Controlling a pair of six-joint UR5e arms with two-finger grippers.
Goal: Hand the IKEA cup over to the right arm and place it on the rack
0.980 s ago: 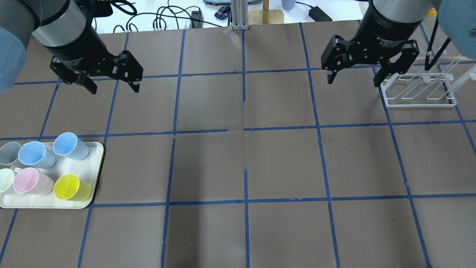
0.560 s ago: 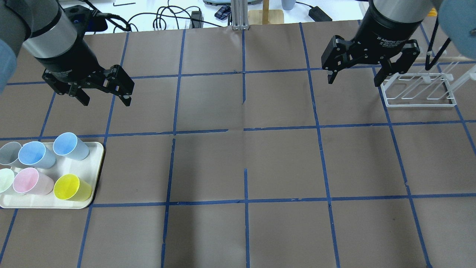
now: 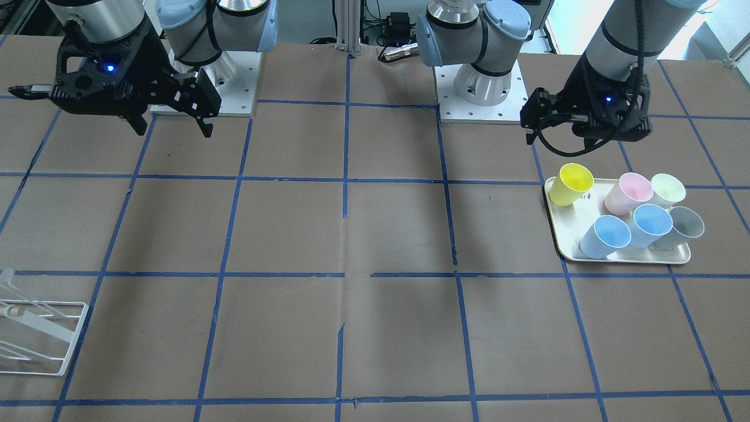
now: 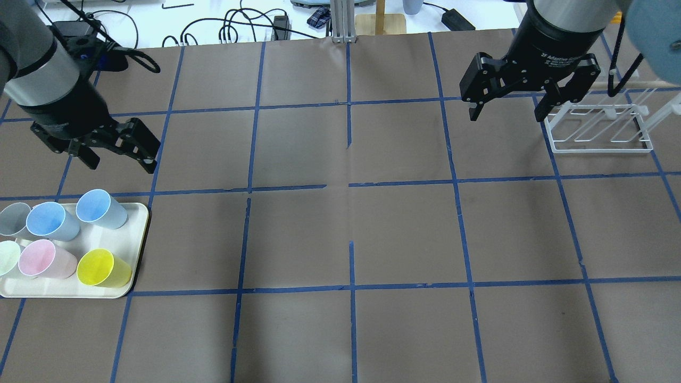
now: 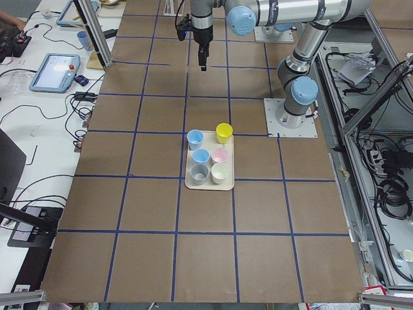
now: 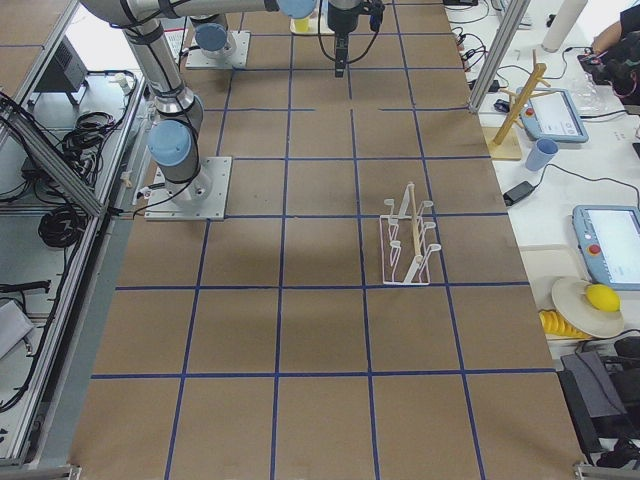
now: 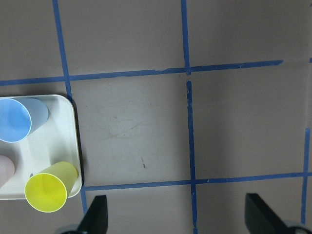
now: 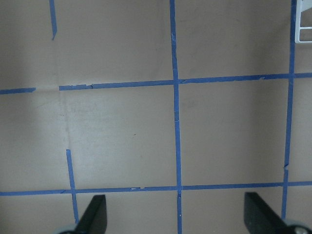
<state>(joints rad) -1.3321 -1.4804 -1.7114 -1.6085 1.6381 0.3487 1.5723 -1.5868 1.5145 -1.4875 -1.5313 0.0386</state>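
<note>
The bright yellow IKEA cup (image 4: 104,268) stands upright on the near right corner of a cream tray (image 4: 139,234). It also shows in the front view (image 3: 573,183) and the left wrist view (image 7: 48,190). My left gripper (image 4: 121,162) is open and empty, in the air beyond the tray and apart from the cup. My right gripper (image 4: 505,117) is open and empty, just left of the white wire rack (image 4: 601,151). The rack holds nothing.
The tray also holds a pink cup (image 4: 45,259), two blue cups (image 4: 101,208), a grey cup (image 4: 13,219) and a pale green cup (image 4: 8,257). Brown paper with blue tape lines covers the table (image 4: 351,234). Cables lie past the far edge.
My left gripper has moved down and left toward the tray, still open. My right gripper has stayed in place. The cups have not moved.
</note>
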